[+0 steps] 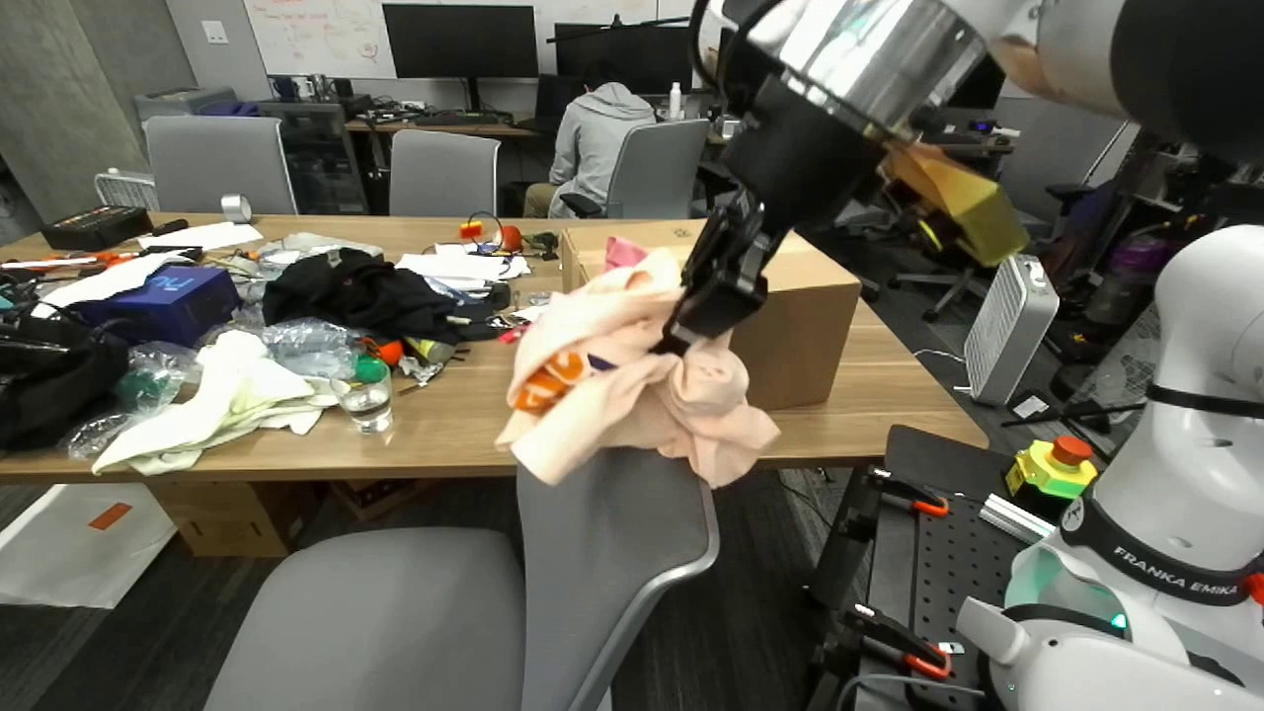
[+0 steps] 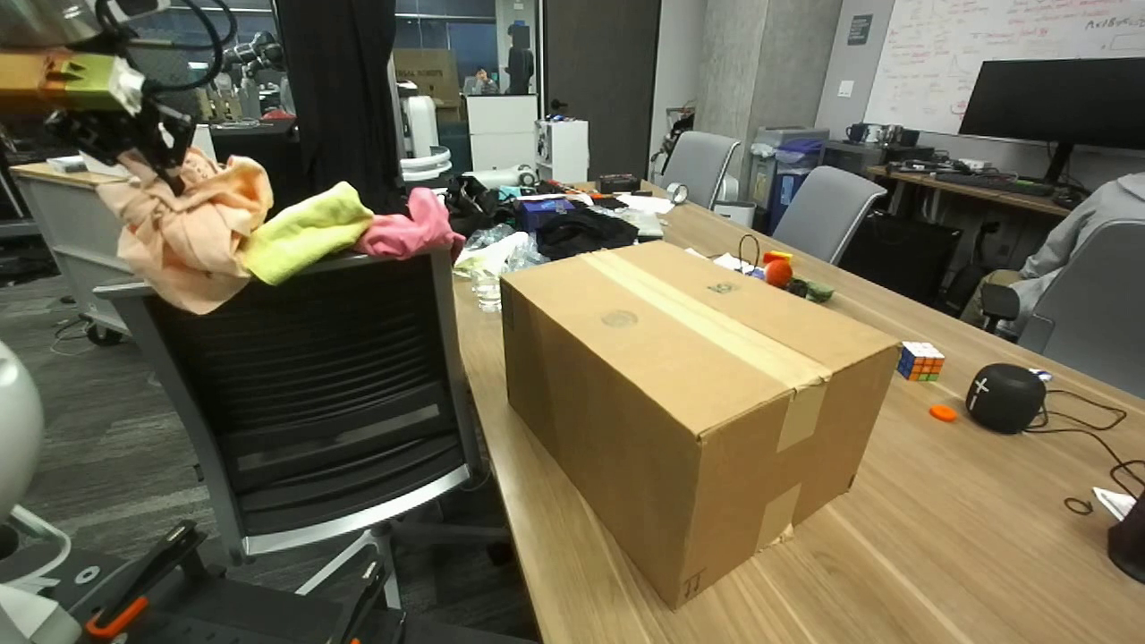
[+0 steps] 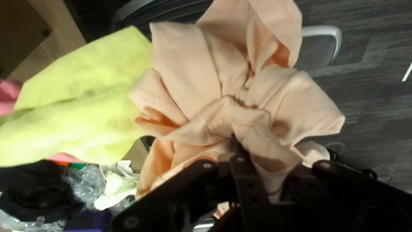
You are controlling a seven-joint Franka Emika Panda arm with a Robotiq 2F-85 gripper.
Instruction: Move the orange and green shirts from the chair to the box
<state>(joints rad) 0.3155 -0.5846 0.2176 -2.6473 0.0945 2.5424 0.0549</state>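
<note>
While gripping a fold of the bunched peach-orange cloth shirt (image 1: 632, 395) between black jointed fingers (image 3: 241, 165), hangs over the back of the grey, silver-framed office chair (image 2: 331, 367); cannot tell about contact with the frame. Just beside, to the right along the chair top in an exterior view, shows the yellow-green cloth shirt (image 2: 309, 234), then a crumpled pink cloth (image 2: 410, 231). Holds the peach-orange shirt well apart from the large brown cardboard box (image 2: 599, 394), to the right in the same view. Standing on the light-brown wooden surface (image 2: 939, 537), taped along the top, with the inside hidden. Shows on the left of the surface, close to the near edge in an exterior view, a clear glass tumbler (image 1: 366, 400) partly filled with clear liquid (image 1: 368, 415). Cannot tell whether to place a round green piece (image 1: 370, 369) inside or behind the glass. Farther left, shows a blue rectangular box (image 1: 158, 306) with pale lettering, contents out of sight, near crumpled clear plastic packaging (image 1: 311, 346). Below the surface, also at the left, shows a smaller brown carton (image 1: 232, 518), inside likewise hidden.
</note>
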